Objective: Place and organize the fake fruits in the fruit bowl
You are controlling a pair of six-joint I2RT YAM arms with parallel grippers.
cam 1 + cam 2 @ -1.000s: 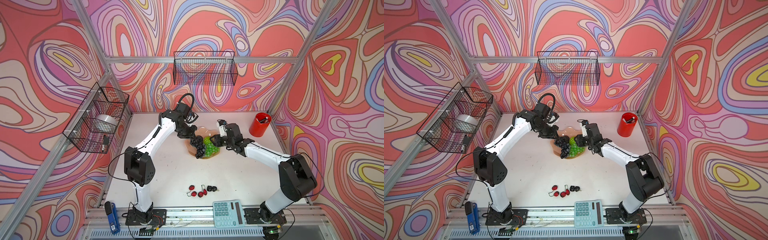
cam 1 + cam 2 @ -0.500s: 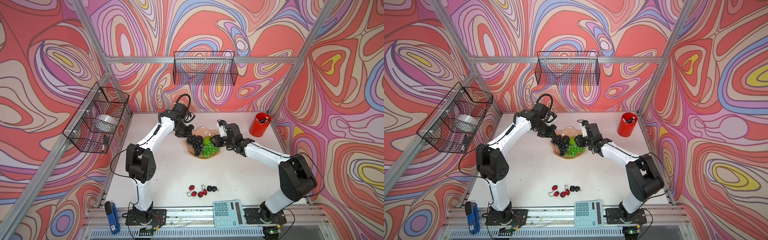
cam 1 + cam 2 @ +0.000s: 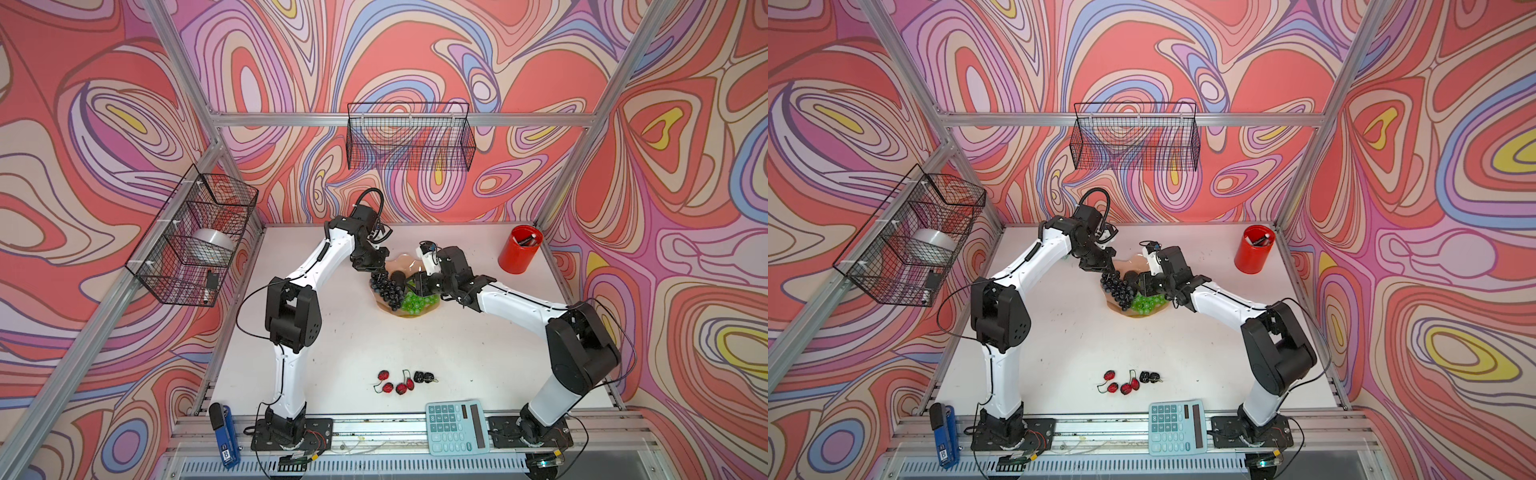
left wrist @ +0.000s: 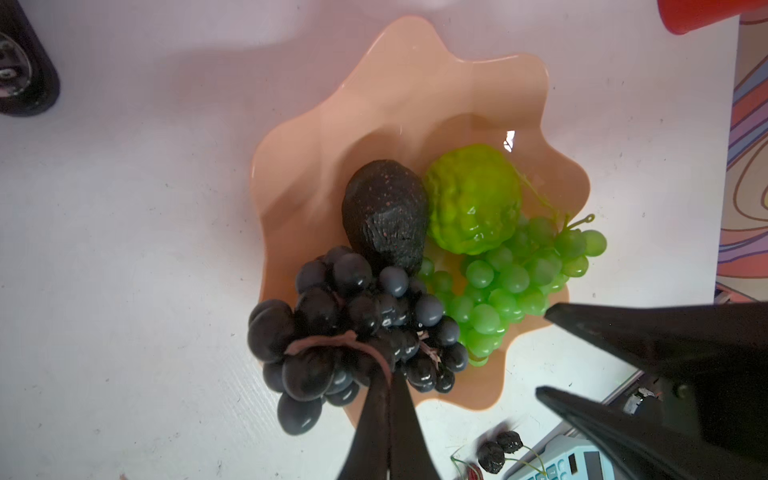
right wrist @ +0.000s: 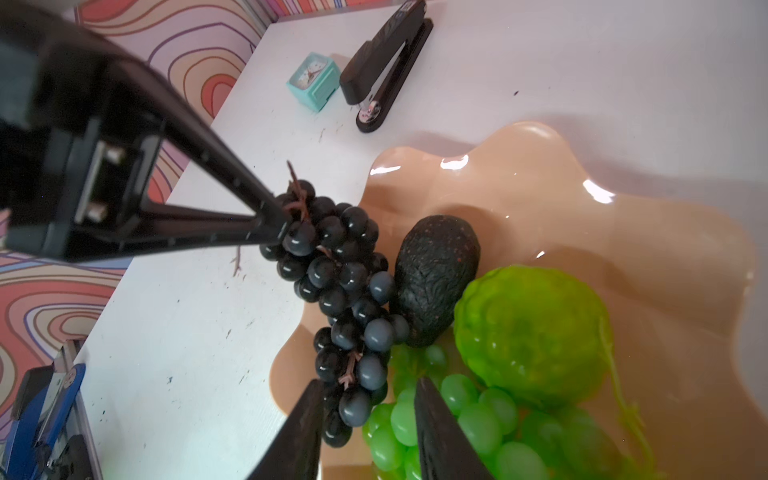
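Where swirl-patterned walls (image 3: 124,124) enclose the white table (image 3: 332,332), both arms bend inward over the fruit bowl (image 4: 415,104). The left gripper (image 4: 384,384) pinches the dark purple grape bunch (image 4: 332,316) by its stem at the bowl's rim. The right gripper (image 4: 544,350) hovers over the bowl, jaws apart, and small red cherries (image 3: 401,388) lie well apart from it.

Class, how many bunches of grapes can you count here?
2. Dark purple bunch straddles the rim of the bowl, stem pinched by left gripper; green bunch lies inside beside it.
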